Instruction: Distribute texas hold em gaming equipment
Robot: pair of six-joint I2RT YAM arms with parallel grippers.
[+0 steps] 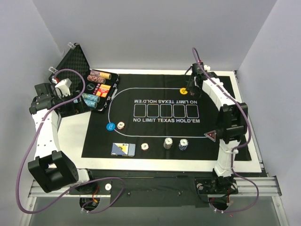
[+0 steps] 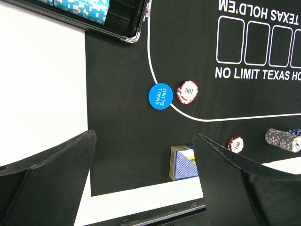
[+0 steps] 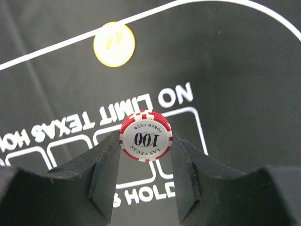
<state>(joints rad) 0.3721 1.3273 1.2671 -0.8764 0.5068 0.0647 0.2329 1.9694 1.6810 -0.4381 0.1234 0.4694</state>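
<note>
Right wrist view: my right gripper is clamped on the rim of a red-and-white 100 chip, held over the felt mat near the yellow button on the white line. I judge the step to be delivery of this chip to the far seat; next it must be lowered beside that button and released. My left gripper hangs wide open, empty, off the mat's left side.

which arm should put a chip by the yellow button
Right: the right gripper holds a red chip near the yellow button. The left gripper is open and empty, far off by the case.
</note>
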